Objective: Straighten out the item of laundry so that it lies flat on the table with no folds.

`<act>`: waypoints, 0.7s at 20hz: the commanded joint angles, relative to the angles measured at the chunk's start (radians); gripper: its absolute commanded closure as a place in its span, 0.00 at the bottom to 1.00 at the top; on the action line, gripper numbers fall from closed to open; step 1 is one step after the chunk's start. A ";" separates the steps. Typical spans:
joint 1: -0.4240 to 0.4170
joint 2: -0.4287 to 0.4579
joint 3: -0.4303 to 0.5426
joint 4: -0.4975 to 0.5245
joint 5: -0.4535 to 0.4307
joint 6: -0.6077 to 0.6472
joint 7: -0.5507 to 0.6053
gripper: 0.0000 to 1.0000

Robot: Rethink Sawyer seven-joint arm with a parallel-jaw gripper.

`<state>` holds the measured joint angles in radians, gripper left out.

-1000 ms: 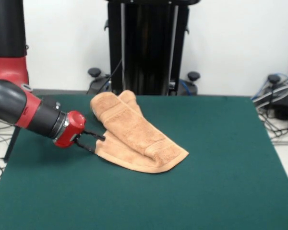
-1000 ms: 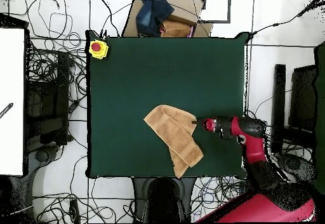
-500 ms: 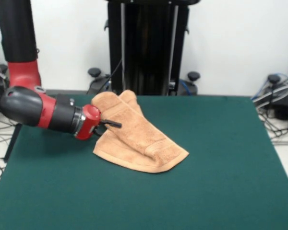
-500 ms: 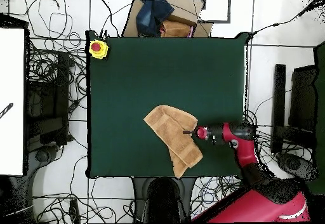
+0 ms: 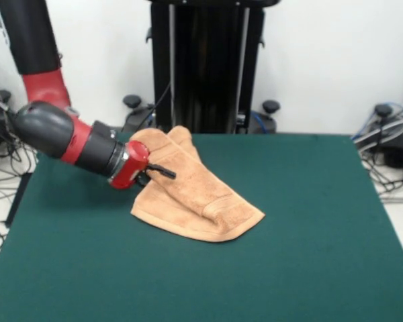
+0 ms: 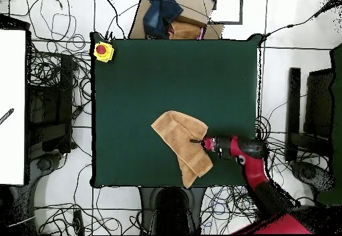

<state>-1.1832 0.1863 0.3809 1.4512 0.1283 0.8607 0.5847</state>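
we see the towel [image 5: 191, 190] lying folded on the table [image 5: 309, 255], the gripper [image 5: 162, 172] over its edge; we cannot tell its opening. pinching both layers could drag the fold along.

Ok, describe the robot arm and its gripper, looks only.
The arm is built of thick round segments: a black upper tube, a red collar, a dark grey rounded joint, then a red band, a black wrist and a red end cap. The small black gripper sticks out from that cap, its jaws thin and dark.
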 commanded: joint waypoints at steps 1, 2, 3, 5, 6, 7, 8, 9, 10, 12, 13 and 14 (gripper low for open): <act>-0.096 0.183 0.005 0.079 -0.298 -0.955 0.250 0.00; -0.104 0.185 0.014 0.081 -0.302 -0.957 0.265 0.00; -0.123 0.195 0.027 0.083 -0.306 -0.959 0.273 0.00; -0.166 0.219 0.048 0.089 -0.305 -0.964 0.296 0.00; -0.192 0.237 0.060 0.091 -0.304 -0.967 0.305 0.00; -0.214 0.251 0.070 0.092 -0.304 -0.968 0.310 0.00; -0.240 0.265 0.081 0.096 -0.311 -0.969 0.308 0.00; -0.266 0.279 0.096 0.100 -0.328 -0.974 0.299 0.00; -0.288 0.293 0.109 0.097 -0.343 -0.976 0.290 0.00; -0.361 0.350 0.147 0.081 -0.390 -0.973 0.249 0.00; -0.375 0.362 0.153 0.075 -0.400 -0.967 0.247 0.00; -0.388 0.375 0.159 0.069 -0.410 -0.961 0.244 0.00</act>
<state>-1.5218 0.2839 0.5261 1.7465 -0.1804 0.2795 0.5946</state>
